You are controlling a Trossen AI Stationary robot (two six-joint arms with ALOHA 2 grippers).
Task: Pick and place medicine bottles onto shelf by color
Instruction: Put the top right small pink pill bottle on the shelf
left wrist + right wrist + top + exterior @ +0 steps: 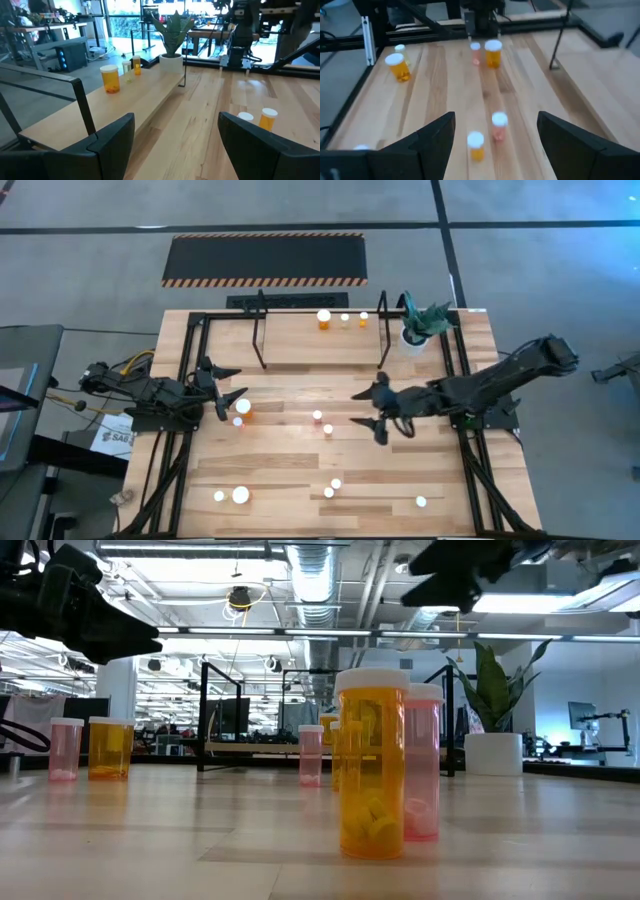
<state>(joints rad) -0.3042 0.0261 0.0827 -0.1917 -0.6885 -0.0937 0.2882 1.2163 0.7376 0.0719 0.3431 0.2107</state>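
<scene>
The shelf, a light wooden board in a black rod frame, stands at the table's far side. It carries an orange bottle, a pale one and a small orange one; these also show in the left wrist view. My left gripper is open and empty, just left of an orange bottle and a pink one. My right gripper is open and empty, right of a pink bottle and an orange one standing mid-table. Several more bottles stand near the front edge.
A white pot with a green plant stands at the shelf's right end. A black mat with hazard-striped edges lies on the floor beyond the table. Black frame rails run along both table sides. Bare wood lies between the mid-table and front bottles.
</scene>
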